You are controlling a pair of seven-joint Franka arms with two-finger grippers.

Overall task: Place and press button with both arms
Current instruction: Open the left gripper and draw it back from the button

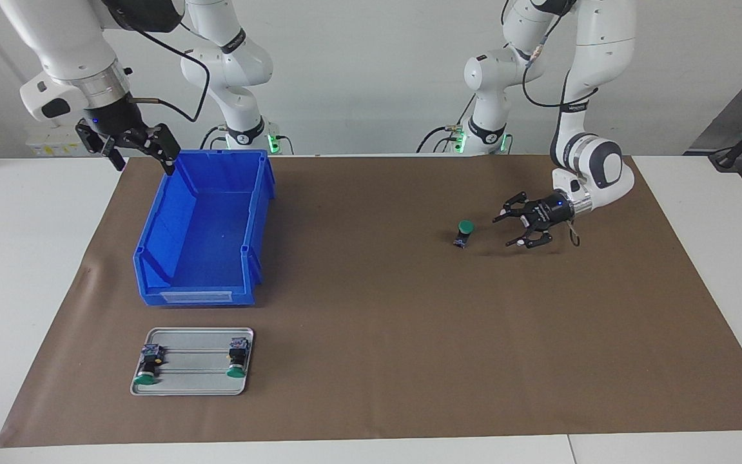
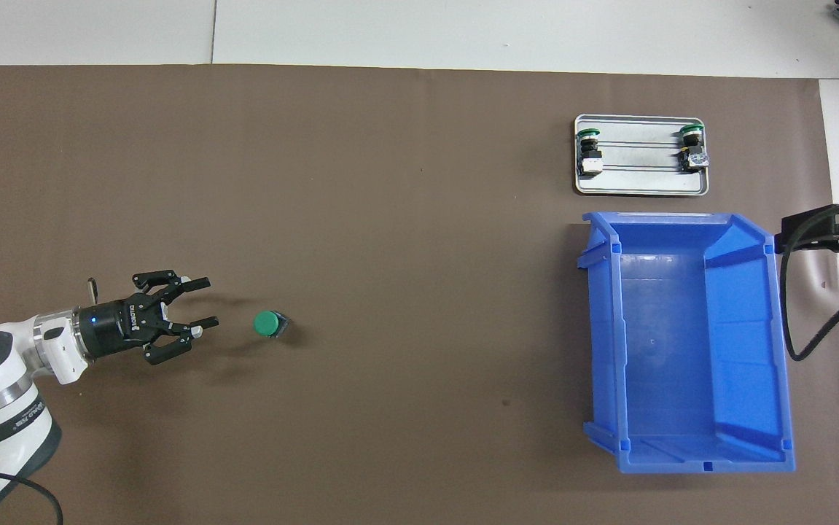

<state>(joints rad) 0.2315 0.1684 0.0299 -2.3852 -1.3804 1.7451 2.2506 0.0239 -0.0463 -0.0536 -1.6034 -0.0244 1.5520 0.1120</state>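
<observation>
**Loose button, backing-away stage**

Button (image 1: 465, 232): standing tilted on brown mat, toward left arm's end of desk (image 1: 29, 258), untouched. Left tool (image 1: 517, 225): low beside it, fingers spread, empty. Right tool (image 1: 140, 151): waiting above blue bin (image 1: 203, 232) corner, apparently wide open. Risk: off-centre closing tipping or skidding the leaning button.
</observation>
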